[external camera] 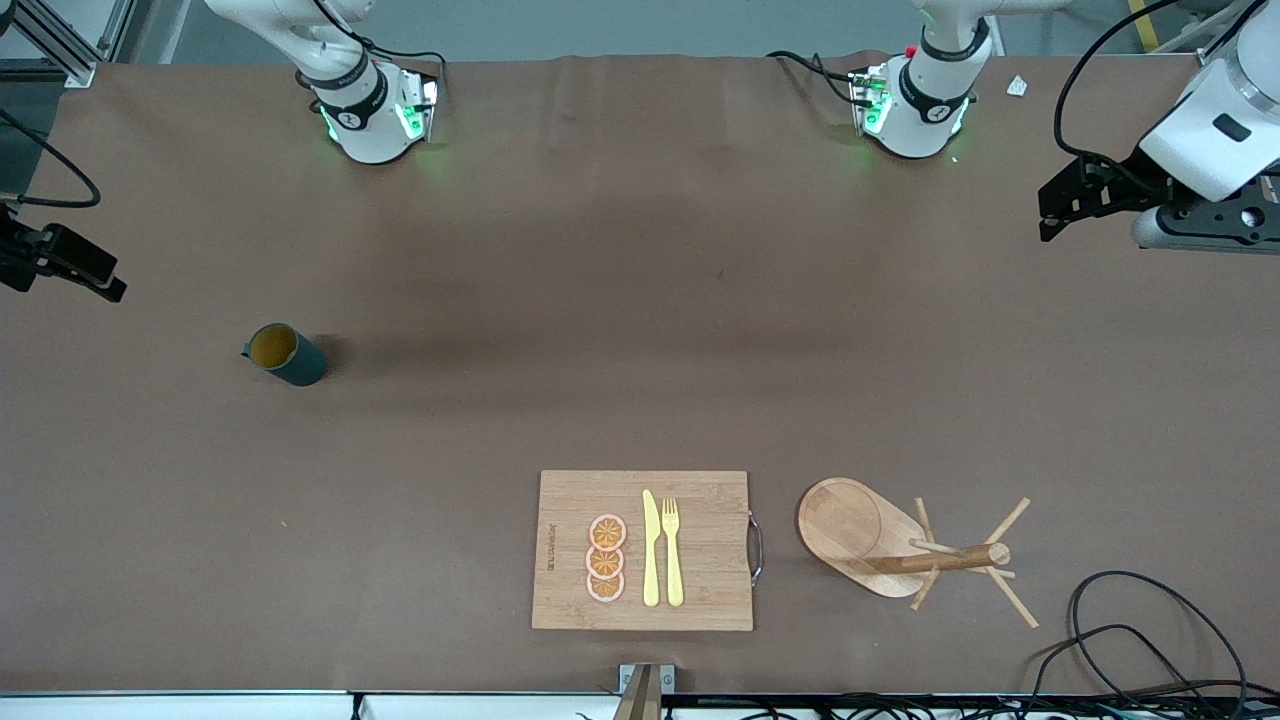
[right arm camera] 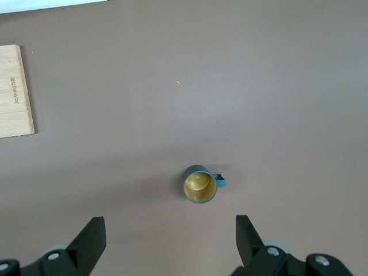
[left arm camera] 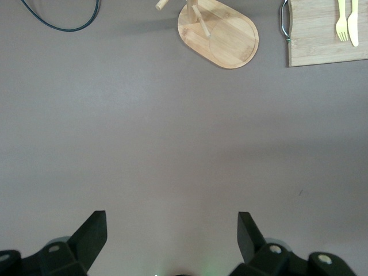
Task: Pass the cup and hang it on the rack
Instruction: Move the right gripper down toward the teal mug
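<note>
The dark teal cup (external camera: 285,353) stands upright on the brown table toward the right arm's end, its yellowish inside showing and its small handle at the side. In the right wrist view the cup (right arm camera: 200,185) sits just ahead of my open right gripper (right arm camera: 169,233), apart from it. That right gripper (external camera: 60,262) hangs over the table at its own end. The wooden rack (external camera: 900,545) stands near the front camera toward the left arm's end, and the rack (left arm camera: 221,31) also shows in the left wrist view. My left gripper (external camera: 1075,200) (left arm camera: 171,230) hovers open over bare table, holding nothing.
A bamboo cutting board (external camera: 700,500) lies beside the rack, carrying orange slices (external camera: 606,558), a yellow knife (external camera: 651,548) and a fork (external camera: 672,550). Black cables (external camera: 1130,630) coil at the near corner by the rack. A white scrap (external camera: 1017,86) lies by the left arm's base.
</note>
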`<state>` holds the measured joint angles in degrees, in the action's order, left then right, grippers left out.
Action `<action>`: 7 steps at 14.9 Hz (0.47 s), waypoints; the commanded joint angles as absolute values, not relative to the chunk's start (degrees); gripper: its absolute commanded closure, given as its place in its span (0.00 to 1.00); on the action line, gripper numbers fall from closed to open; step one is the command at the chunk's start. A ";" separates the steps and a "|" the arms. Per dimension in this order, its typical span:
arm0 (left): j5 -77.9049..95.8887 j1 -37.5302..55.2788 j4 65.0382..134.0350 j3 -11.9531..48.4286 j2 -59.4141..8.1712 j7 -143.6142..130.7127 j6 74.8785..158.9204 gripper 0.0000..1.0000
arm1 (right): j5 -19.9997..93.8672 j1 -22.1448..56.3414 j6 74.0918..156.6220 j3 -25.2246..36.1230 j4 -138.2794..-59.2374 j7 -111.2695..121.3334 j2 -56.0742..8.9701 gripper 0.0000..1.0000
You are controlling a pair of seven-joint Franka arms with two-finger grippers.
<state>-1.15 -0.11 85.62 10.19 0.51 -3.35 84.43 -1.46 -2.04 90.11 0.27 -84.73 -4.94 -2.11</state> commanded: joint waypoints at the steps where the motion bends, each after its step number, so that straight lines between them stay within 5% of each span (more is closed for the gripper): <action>1: -1.32 -0.53 85.08 10.46 0.62 -2.73 83.85 0.00 | -1.76 -2.55 89.47 -0.09 -83.67 -4.75 -2.55 0.00; 7: -1.67 -0.79 84.99 10.37 0.53 -2.72 83.85 0.00 | -1.76 -2.46 89.47 -0.17 -83.67 -4.75 -2.55 0.00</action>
